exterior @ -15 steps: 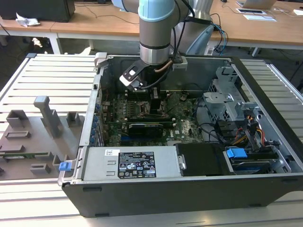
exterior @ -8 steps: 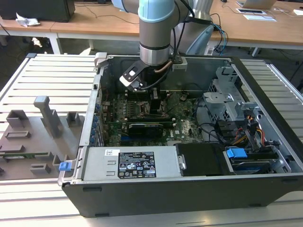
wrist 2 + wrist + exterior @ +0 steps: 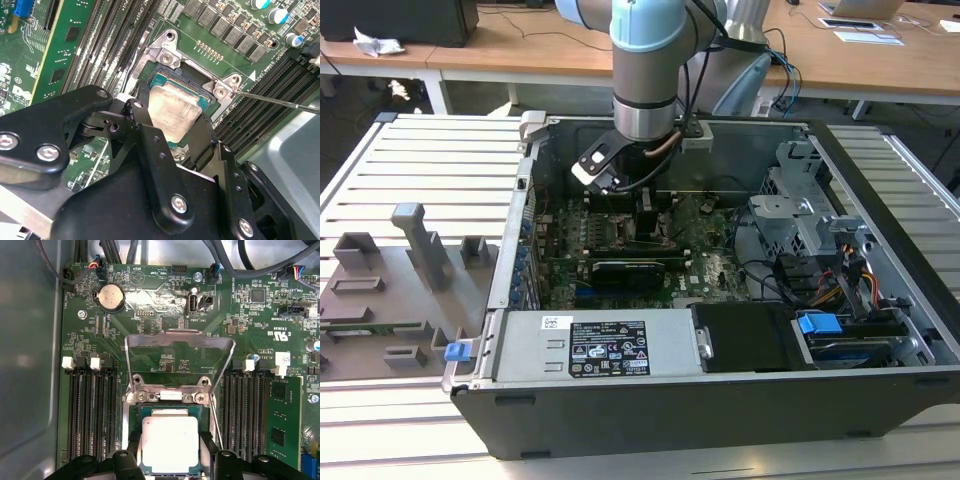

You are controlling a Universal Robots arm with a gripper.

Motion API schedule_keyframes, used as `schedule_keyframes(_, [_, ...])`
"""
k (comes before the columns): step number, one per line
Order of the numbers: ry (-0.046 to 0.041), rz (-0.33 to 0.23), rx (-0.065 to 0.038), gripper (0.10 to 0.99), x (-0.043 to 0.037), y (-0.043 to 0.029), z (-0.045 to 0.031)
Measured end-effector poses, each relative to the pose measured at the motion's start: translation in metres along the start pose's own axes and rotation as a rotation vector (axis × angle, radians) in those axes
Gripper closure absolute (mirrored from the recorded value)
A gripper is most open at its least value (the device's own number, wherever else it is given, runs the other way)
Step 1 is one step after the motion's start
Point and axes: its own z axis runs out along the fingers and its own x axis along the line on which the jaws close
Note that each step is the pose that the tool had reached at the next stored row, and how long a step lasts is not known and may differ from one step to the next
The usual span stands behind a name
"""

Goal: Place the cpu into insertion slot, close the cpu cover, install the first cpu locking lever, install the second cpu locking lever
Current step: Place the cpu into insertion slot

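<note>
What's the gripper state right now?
Gripper: around the cpu in the slot; open or closed cannot be told.

- My pale ribbed metal tabletop stretches out to both sides in the exterior view.
- Beyond it stand light wooden desks, one carrying white papers.
- Under those desks the floor looks dark.
- Light falls evenly, without hard shadows.
</note>
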Motion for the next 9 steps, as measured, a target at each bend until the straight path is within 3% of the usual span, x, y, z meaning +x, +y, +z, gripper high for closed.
schedule_keyframes(4, [0.0005,0.000,0.000,0.537,0.0001,0.0000,0.0004])
schedule_keyframes(5, [0.0004,0.000,0.000,0.471,0.0001,0.0000,0.0004])
schedule_keyframes(9, [0.0003,0.000,0.000,0.471,0.0001,-0.0004,0.0004])
